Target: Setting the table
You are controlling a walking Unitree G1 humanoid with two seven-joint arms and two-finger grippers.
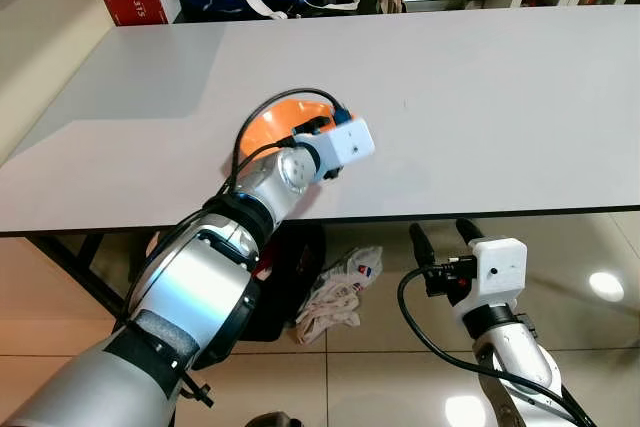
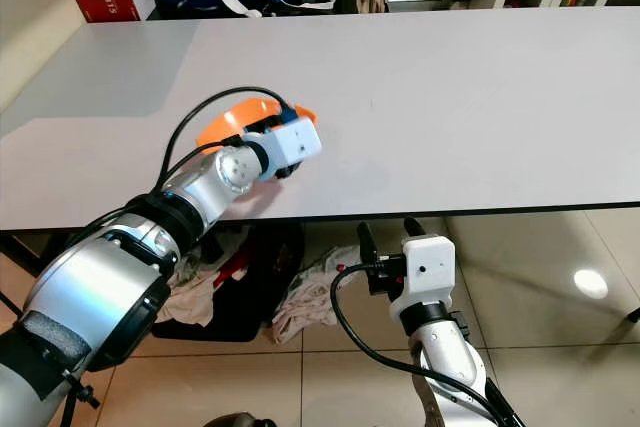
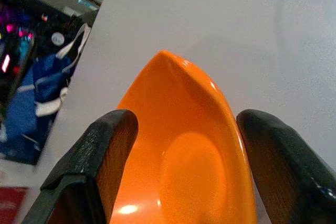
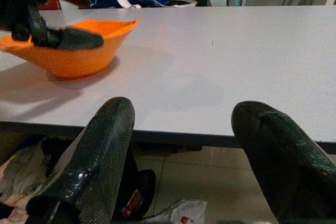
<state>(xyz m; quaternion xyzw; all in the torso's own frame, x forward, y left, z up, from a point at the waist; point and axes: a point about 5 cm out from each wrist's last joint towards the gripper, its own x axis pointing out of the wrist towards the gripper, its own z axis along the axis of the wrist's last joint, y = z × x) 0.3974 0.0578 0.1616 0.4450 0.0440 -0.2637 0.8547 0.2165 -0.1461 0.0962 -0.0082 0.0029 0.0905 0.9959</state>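
The left pincer [image 4: 50,22] sits at the left centre of the head view, over the near part of the grey surface [image 1: 480,97], with an orange bowl [image 4: 79,51] in its hold. In the right wrist view one finger lies inside the bowl and the other arches over its rim, so the fingers look closed on the wall. The bowl seems to rest on the surface, near the front edge. This reads as the placing step: the next move calls for spreading the fingers and lifting clear without dragging the bowl. The right pincer [image 1: 440,237] hangs below the edge, lower right, fingers parted and empty
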